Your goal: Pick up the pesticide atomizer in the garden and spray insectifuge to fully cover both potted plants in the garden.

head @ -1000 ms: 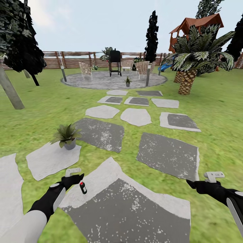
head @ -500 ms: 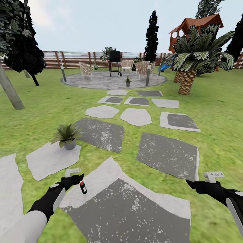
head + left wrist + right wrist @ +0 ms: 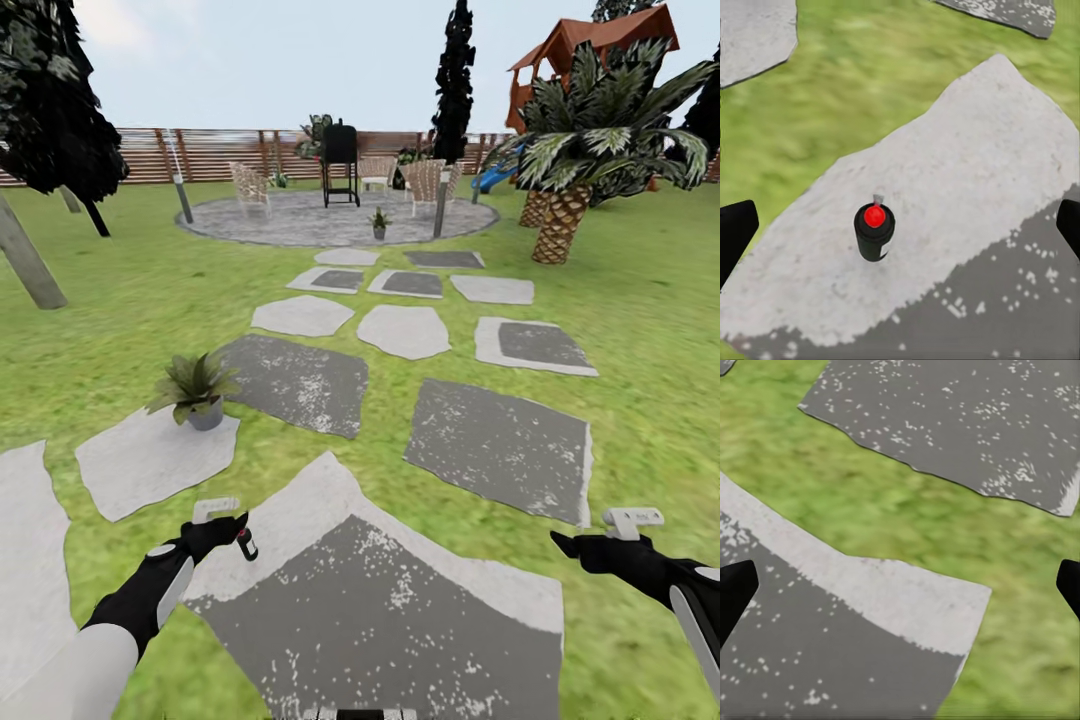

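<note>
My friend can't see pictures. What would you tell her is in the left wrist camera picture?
A small dark spray bottle, the pesticide atomizer, stands upright on a pale grey stepping stone, its red-tipped nozzle facing the camera. The left gripper's two black fingertips sit wide apart at the picture's edges, not touching it, with green grass beyond.

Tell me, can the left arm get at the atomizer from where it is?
Probably yes. The pesticide atomizer stands upright on the stepping stone, centred between the open fingers of the left gripper, with nothing between them.
</note>
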Motion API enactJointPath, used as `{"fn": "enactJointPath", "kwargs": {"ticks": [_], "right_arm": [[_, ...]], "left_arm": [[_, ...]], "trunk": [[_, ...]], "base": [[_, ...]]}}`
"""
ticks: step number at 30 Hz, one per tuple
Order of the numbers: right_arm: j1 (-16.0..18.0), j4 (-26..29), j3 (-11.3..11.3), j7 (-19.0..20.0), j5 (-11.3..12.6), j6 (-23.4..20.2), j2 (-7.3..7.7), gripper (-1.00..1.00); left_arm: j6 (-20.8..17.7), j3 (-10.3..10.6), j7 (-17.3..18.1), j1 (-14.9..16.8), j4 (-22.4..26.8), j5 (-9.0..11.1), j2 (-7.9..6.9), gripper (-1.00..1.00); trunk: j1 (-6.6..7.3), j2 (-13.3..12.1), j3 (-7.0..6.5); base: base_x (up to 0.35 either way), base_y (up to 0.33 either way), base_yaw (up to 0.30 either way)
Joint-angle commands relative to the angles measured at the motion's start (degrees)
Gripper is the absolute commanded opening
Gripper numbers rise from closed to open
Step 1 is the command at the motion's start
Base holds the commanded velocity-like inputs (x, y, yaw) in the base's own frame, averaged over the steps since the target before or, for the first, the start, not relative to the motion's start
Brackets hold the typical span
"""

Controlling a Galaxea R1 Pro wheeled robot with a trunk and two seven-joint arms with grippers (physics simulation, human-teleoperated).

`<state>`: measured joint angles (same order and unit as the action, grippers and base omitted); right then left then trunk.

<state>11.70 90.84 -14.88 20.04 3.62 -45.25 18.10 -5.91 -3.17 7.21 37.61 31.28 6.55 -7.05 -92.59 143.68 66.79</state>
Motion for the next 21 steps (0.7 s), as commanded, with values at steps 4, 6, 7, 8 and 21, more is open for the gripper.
{"fn": "enactJointPath", "kwargs": {"ticks": [4,6,7,8,21], "right_arm": [[0.03,0.04,-0.06,0.12,0.34,-0.30,0.00,1.00],[0.04,0.04,-0.06,0.15,0.34,-0.29,0.00,1.00],[0.03,0.04,-0.06,0.15,0.34,-0.29,0.00,1.00],[0.02,0.04,-0.06,0.16,0.34,-0.29,0.00,1.00],[0.07,0.04,-0.06,0.18,0.34,-0.28,0.00,1.00]], "left_arm": [[0.41,-0.23,0.36,0.01,0.04,0.54,0.02,1.00],[0.65,-0.25,0.37,0.01,0.04,0.56,0.02,1.00],[0.82,-0.25,0.36,0.01,0.04,0.54,0.02,1.00],[1.06,-0.25,0.36,0.01,0.03,0.53,0.02,1.00],[3.14,-0.21,0.43,0.01,0.01,0.48,-0.24,1.00]], "trunk": [[-0.09,0.08,1.27],[-0.14,0.11,1.89],[-0.17,0.12,2.19],[-0.19,0.13,2.50],[-0.53,0.31,6.54]], "base": [[0.000,0.000,0.000],[0.000,0.000,0.000],[0.000,0.000,0.000],[0.000,0.000,0.000],[0.000,0.000,0.000]]}}
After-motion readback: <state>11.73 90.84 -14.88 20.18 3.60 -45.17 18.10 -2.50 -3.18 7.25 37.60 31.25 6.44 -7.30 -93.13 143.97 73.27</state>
